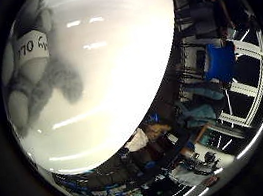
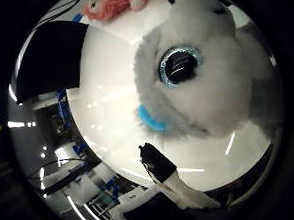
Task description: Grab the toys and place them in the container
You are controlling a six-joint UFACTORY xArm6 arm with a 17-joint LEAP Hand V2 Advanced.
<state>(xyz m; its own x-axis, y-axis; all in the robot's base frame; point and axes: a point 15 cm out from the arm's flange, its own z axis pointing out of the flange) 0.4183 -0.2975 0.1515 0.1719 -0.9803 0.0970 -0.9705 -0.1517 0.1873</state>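
Close against the palm we see a grey and white plush toy (image 2: 208, 83), filling the upper right of the thumb-side frame. Its fur is soft and fluffy, it has one large round glossy dark eye ringed with teal glitter, and a small bright blue patch sits below that eye. We see it lying on a smooth, glossy white table (image 2: 110, 133) with a rounded edge. One finger of the hand (image 2: 170, 179), black at the tip and white behind, reaches in from the lower middle, its tip just beside the toy's underside; we cannot tell whether the fingers are curled or straight. At the top left of that frame a pink fuzzy toy (image 2: 113, 3) lies well apart on the same table. In the little-finger-side frame, upper left, we see the toy's grey limbs and a white paper tag (image 1: 31, 46).
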